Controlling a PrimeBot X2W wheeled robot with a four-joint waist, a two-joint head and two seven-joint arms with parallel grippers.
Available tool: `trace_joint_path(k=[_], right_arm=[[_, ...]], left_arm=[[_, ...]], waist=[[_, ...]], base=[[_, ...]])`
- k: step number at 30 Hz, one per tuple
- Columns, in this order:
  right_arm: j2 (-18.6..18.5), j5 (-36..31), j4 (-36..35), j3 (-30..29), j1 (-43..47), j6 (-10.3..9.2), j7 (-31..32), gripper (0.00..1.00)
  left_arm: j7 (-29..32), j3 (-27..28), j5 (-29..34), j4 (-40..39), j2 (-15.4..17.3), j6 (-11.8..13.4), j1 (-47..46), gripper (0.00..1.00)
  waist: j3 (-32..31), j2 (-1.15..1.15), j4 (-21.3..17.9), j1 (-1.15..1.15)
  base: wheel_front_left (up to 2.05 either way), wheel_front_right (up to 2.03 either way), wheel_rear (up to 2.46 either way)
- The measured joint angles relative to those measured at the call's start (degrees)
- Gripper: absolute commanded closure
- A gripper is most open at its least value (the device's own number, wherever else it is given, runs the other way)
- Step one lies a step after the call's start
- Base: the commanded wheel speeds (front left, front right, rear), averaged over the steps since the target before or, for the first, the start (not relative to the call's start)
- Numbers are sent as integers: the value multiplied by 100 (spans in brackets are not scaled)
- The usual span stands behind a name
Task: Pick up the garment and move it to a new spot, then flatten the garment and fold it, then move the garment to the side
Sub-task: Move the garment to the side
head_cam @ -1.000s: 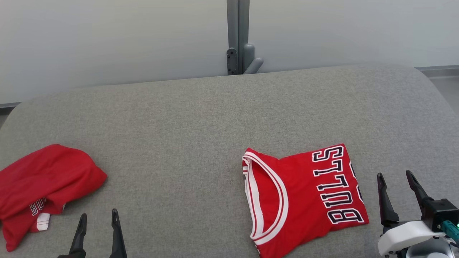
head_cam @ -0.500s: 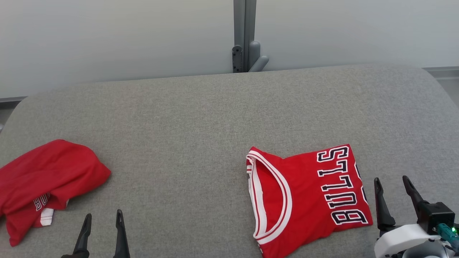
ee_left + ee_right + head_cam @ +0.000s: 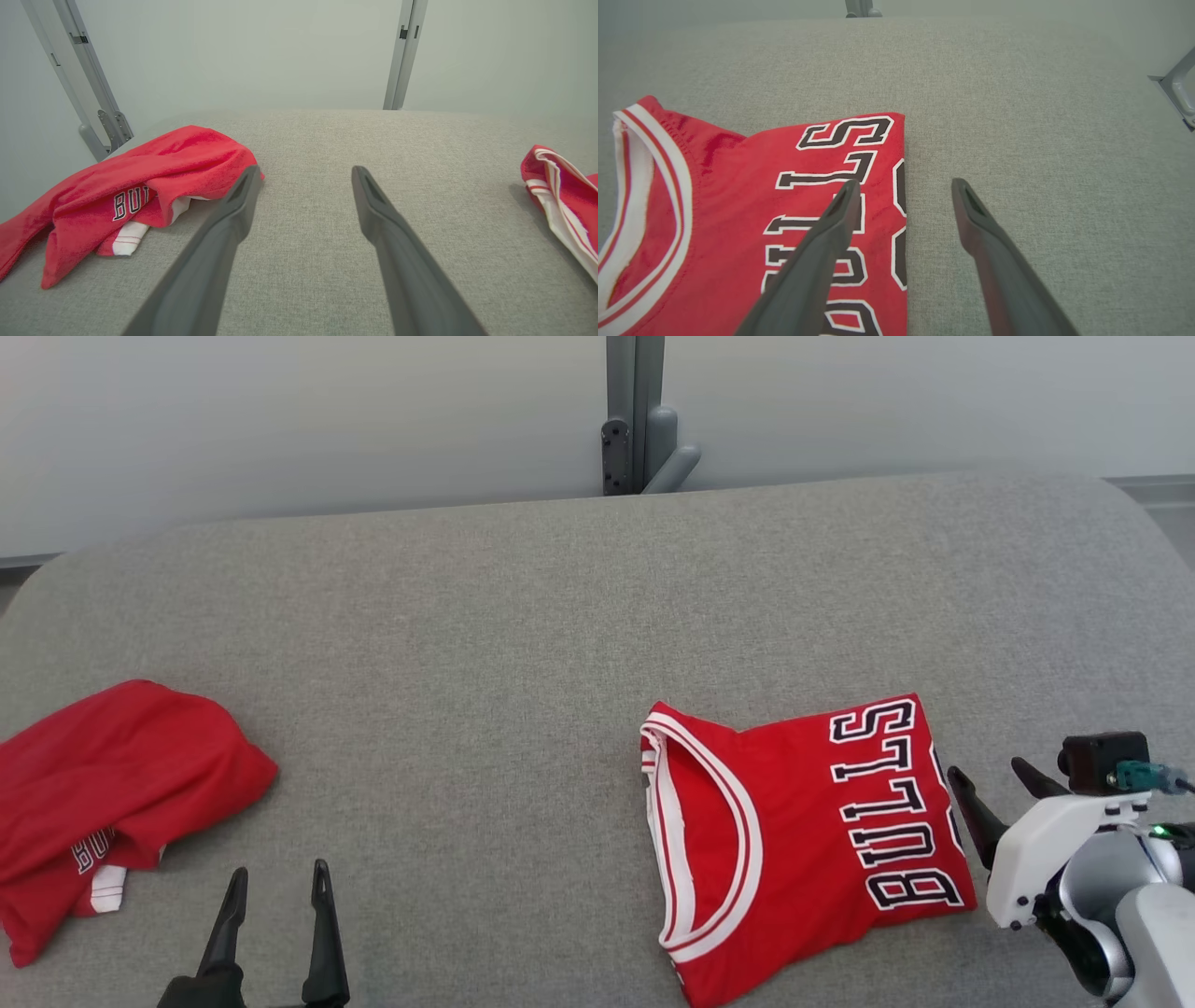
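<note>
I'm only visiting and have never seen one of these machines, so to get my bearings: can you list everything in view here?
Folded jersey: one, red with white trim and BULLS lettering, flat on the surface's right.
Crumpled garment: one, red, bunched at the surface's left edge.
Padded surface: one, grey fabric, under both garments.
Metal post: one, grey, behind the surface, middle.
Wall: one, pale grey, at the back.
Left gripper: one, dark fingers, open, over bare surface near the crumpled garment.
Right gripper: one, dark fingers, white wrist, open, at the folded jersey's right edge.
</note>
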Motion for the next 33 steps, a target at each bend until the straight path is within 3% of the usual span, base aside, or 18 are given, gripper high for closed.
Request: trace_joint_path(k=[4,7,22,23,24,25,33], right_arm=[[-397,299,76,225,-232,0,862,0],[-463,589,170,374,-306,1,1146,0],[-444,934,1103,695,-792,0,1071,0],[-431,1001,1163,713,-825,0,1072,38],[-421,1057,1213,725,-859,0,1050,82],[-403,1133,1283,698,-899,0,999,100],[-545,1499,1436,936,-1079,0,848,100]], left_arm=[[0,-112,38,35,0,-11,-220,0],[0,-164,38,59,0,-5,-298,0],[0,-162,55,86,0,2,-428,0],[1,-166,55,88,0,2,-439,0],[0,-177,53,87,0,3,-449,0],[1,-194,48,91,0,3,-466,0],[0,-211,-22,148,0,3,-540,0]], waist=[[177,0,42,0],[262,0,125,0],[469,0,282,0],[479,0,277,0],[490,0,273,0],[500,0,270,0],[549,0,262,0]], base=[[0,0,0],[0,0,0],[0,0,0],[0,0,0],[0,0,0],[0,0,0],[0,0,0]])
